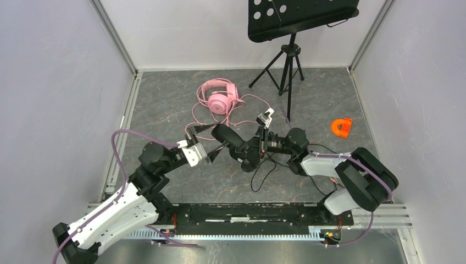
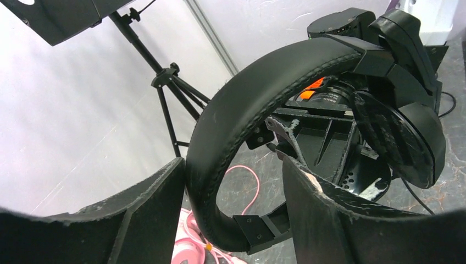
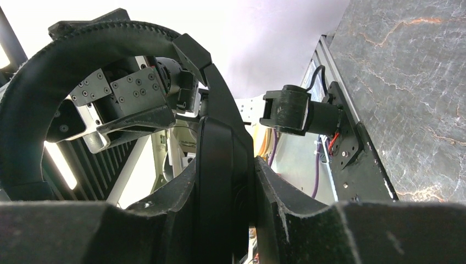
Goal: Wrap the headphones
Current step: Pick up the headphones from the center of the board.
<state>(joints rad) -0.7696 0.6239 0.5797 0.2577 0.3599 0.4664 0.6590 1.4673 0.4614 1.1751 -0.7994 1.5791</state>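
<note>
Grey marbled worktop (image 1: pixel 165 110), with a music stand (image 1: pixel 288 60) at its far edge. The black headset (image 1: pixel 242 147) is held aloft near the centre, between both hands. The right hand (image 3: pixel 225 165) is clamped across one ear cup (image 3: pixel 217 126). The left hand (image 2: pixel 232 165) has its fingers (image 2: pixel 148 214) astride the headband (image 2: pixel 236 104), but a firm grip cannot be told. The pink headset (image 1: pixel 220 98) lies beyond, amid its loose pink cable (image 1: pixel 250 102). The thin black cable (image 1: pixel 253 182) trails unwound onto the worktop. Judged step: the headset is steadied for winding. Next, the cable must be caught and looped round it.
</note>
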